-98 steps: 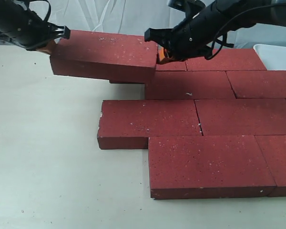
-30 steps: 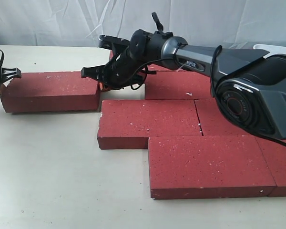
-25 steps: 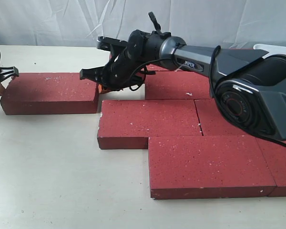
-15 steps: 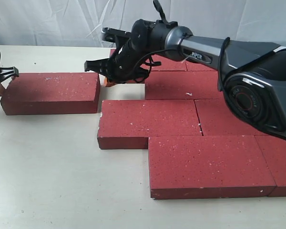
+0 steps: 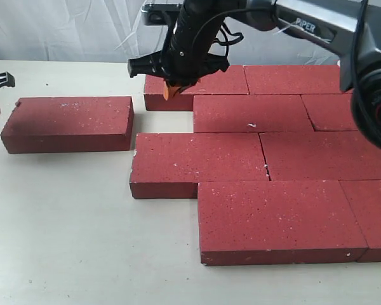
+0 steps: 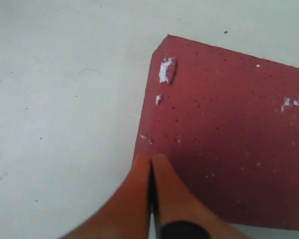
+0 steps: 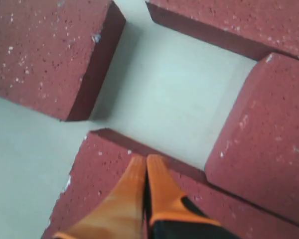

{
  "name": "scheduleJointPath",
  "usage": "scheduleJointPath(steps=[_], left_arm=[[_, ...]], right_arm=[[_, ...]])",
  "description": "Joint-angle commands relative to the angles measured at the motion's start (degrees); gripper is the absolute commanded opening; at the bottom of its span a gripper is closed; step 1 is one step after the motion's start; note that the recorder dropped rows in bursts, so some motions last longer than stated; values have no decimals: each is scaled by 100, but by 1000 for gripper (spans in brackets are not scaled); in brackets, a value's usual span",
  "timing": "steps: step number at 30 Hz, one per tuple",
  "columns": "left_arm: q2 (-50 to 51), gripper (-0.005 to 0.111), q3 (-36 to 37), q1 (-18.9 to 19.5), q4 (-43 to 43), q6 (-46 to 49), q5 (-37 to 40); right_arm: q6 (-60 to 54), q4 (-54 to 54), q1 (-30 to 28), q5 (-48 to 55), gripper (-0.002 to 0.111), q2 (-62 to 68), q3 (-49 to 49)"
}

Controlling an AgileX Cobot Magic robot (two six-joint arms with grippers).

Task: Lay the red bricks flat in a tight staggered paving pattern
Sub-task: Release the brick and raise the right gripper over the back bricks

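Both tools are clenched, empty: left tool at the end of a loose brick lying flat toward the bench's left edge, apart from the paved red bricks; right tool hangs over those

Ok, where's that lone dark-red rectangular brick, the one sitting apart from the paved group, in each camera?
Exterior: the lone brick lies flat at the left, apart from the paved group.
Left wrist: the only brick in frame, chipped white-flecked corner showing.
Right wrist: the brick with its dark end face visible, set off from the others.
Shared landmark: the bare tabletop slot beside its end, seen in exterior and right wrist only.
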Motion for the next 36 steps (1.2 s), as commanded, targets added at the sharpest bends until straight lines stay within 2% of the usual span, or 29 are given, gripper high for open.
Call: scheduleJointPath(steps=[1,3,7,10,13,15,19,24,31,36], left_arm=[[-506,0,12,-7,81,-181,387],[-874,0,170,-78,81,-188,323],[-1301,0,753,-639,81,-192,-163],[-1327,0,958,-1184,81,-192,-234],[-1327,0,959,-1469,117,-192,-382],[-1327,0,959,-1452,294,-192,-617],[-1327,0,959,-1031,341,-206,-818],[-1288,0,959,-609,212,-206,-888],[-684,0,906,-227,91,-206,-895],[-191,0,738,-73,91,-206,-895]], right_arm=[[-119,-104,24,545,-1,-419,-37],[-143,-117,61,661,-1,-685,4],[-151,-105,91,661,-1,-1298,716],[-268,-169,91,335,-1,-1908,1906],[-278,-380,77,-331,-1,-2598,3071],[-278,-482,77,-782,-1,-2980,3727],[-278,-456,-58,-1618,-1,-3382,4593],[-278,-207,-395,-1675,-1,-3380,4605],[-1348,1465,-1135,-1619,-1,-3380,4605],[-1406,1571,-1286,-1617,-1,-3380,4605]])
